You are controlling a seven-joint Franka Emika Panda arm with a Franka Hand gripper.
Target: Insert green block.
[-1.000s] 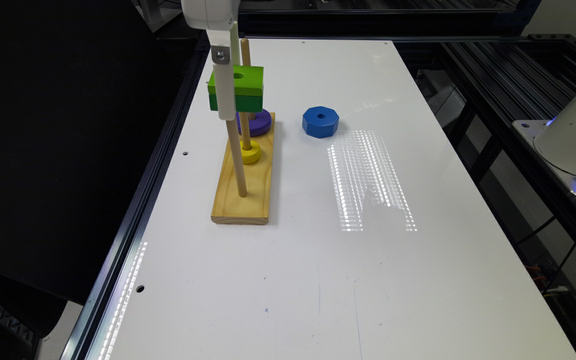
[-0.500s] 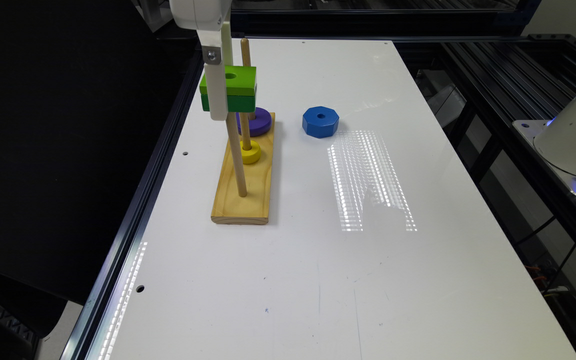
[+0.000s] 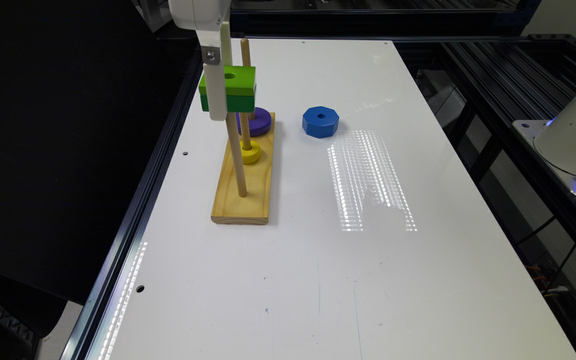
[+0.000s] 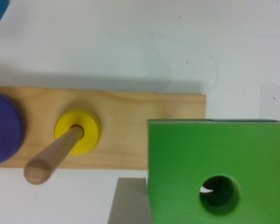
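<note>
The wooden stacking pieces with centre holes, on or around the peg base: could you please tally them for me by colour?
Green: 2, the green square wooden blocks, held in the gripper
Blue: 1, the blue octagonal piece
Purple: 1, the purple ring
Yellow: 1, the yellow ring
Total: 5

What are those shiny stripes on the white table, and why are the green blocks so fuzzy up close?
Exterior view: the stripes are lamp glare reflected on the glossy table. Wrist view: the green blocks sit too near the lens, so their edges blur.

Two green blocks [image 3: 233, 87], one blue octagon [image 3: 320, 121], two rings [image 3: 251, 151], three pegs [image 3: 236, 160].
</note>
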